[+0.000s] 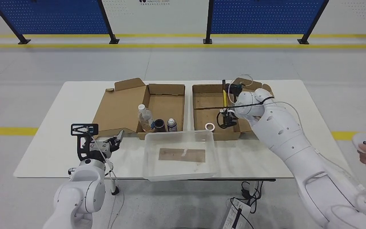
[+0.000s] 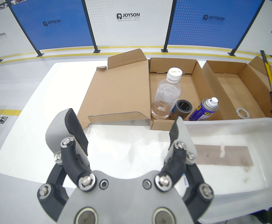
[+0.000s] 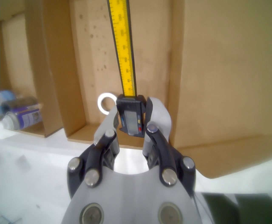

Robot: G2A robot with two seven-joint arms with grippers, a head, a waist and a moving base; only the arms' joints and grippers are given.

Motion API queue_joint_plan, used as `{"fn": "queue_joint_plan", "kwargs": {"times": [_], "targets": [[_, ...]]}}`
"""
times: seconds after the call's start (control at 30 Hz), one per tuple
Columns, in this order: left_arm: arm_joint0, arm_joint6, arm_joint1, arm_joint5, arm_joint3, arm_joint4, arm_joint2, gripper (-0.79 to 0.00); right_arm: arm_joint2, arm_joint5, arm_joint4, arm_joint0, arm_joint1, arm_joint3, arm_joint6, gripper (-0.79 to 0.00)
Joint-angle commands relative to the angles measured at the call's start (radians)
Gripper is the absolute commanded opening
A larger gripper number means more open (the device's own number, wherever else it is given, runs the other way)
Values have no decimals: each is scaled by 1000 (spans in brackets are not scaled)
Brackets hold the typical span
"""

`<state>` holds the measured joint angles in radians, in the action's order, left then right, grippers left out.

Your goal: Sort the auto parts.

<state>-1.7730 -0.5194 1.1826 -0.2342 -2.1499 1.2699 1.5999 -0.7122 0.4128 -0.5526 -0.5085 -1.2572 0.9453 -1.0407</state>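
Two grippers: right gripper point(image 3: 132, 108) pinches the caliper point(image 3: 125, 53), left gripper point(image 2: 124, 116) spread wide, empty

You'll find a logo with a line of smaller print on the white panel point(image 2: 128, 18) behind the left cardboard box point(image 2: 172, 63), and the same logo on the blue panels point(image 2: 52, 23) either side of it. Inside that box, the spray can point(image 2: 203, 110) carries a blue label with yellow lettering. To the right of the box, the caliper point(image 3: 124, 53) bears a yellow scale with black numbered graduations.
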Motion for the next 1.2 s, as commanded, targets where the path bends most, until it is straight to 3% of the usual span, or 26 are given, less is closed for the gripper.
{"fn": "queue_joint_plan", "kwargs": {"times": [0.0, 0.57, 1.17], "targets": [[0, 0, 0, 0, 0, 0, 0, 0, 13, -2, -1, 8, -10, -29, 2, -785], [0, 0, 0, 0, 0, 0, 0, 0, 84, -78, 36, 61, -105, -251, 39, -785], [0, 0, 0, 0, 0, 0, 0, 0, 89, -108, 61, 84, -162, -379, 40, -785]]}}
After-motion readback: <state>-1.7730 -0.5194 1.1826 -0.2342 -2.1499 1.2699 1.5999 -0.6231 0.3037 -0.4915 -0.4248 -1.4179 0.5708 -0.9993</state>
